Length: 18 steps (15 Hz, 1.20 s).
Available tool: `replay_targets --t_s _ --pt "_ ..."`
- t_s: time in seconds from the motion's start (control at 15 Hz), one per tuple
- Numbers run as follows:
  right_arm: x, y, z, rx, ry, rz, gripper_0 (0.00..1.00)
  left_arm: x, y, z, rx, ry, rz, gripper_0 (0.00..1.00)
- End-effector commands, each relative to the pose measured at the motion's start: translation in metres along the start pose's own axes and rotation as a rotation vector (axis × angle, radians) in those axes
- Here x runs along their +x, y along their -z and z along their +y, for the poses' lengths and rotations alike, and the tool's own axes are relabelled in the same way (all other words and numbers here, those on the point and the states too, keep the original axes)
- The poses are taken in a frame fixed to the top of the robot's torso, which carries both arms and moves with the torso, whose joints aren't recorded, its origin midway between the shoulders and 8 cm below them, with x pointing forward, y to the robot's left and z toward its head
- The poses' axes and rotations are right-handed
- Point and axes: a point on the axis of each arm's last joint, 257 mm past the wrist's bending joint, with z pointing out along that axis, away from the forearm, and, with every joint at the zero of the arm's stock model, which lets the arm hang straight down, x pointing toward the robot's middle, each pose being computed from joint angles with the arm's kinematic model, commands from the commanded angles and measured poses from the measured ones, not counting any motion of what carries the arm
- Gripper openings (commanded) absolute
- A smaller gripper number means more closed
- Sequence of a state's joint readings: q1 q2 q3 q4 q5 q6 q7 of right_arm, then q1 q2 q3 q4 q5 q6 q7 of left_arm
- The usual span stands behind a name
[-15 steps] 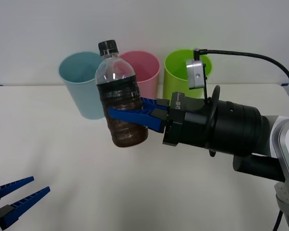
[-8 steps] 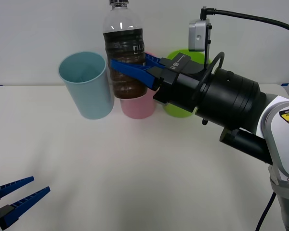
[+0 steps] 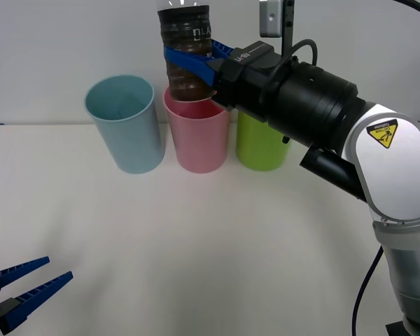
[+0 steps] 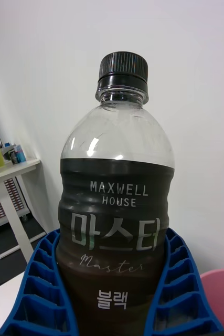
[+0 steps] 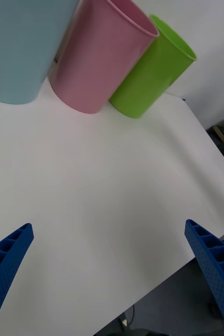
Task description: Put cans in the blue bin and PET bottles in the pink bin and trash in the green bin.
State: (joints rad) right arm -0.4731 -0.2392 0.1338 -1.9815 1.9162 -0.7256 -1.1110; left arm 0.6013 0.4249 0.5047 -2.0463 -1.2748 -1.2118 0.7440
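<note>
Blue right end effector [image 3: 189,57] grips the PET bottle [image 3: 187,52] — above the pink bin [image 3: 197,136].

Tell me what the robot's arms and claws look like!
The right arm is a fat black cylinder that turns into a white and grey shell with a yellow warning sticker, black cables and a small grey camera box. Both grippers have bright blue ribbed jaws, like the left gripper.

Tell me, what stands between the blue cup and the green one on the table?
The pink bin stands between the blue bin and the green bin, as the front view shows.
</note>
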Motion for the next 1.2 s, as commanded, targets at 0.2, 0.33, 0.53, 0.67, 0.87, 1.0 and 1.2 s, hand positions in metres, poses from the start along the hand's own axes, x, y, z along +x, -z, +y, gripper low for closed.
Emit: replay_targets --t_s 0.2,0.33,0.53,0.67,0.87,1.0,1.2 --pt "0.003 -0.042 -0.022 0.055 0.027 -0.006 0.0 0.0 0.0 0.0 0.0 0.0 0.0 1.0" --pt "0.004 -0.061 -0.03 0.075 0.038 -0.015 0.0 0.0 0.0 0.0 0.0 0.0 0.0 1.0" --pt "0.011 -0.088 -0.047 0.121 0.066 -0.026 0.0 0.0 0.0 0.0 0.0 0.0 0.0 1.0" --pt "0.019 -0.09 -0.063 0.163 0.133 0.003 0.0 0.0 0.0 0.0 0.0 0.0 0.0 1.0" --pt "0.028 -0.091 -0.083 0.213 0.205 0.044 0.0 0.0 0.0 0.0 0.0 0.0 0.0 1.0" --pt "0.032 -0.091 -0.092 0.227 0.219 0.06 0.0 0.0 0.0 0.0 0.0 0.0 0.0 1.0" --pt "0.039 -0.095 -0.106 0.248 0.241 0.092 0.0 0.0 0.0 0.0 0.0 0.0 0.0 1.0"
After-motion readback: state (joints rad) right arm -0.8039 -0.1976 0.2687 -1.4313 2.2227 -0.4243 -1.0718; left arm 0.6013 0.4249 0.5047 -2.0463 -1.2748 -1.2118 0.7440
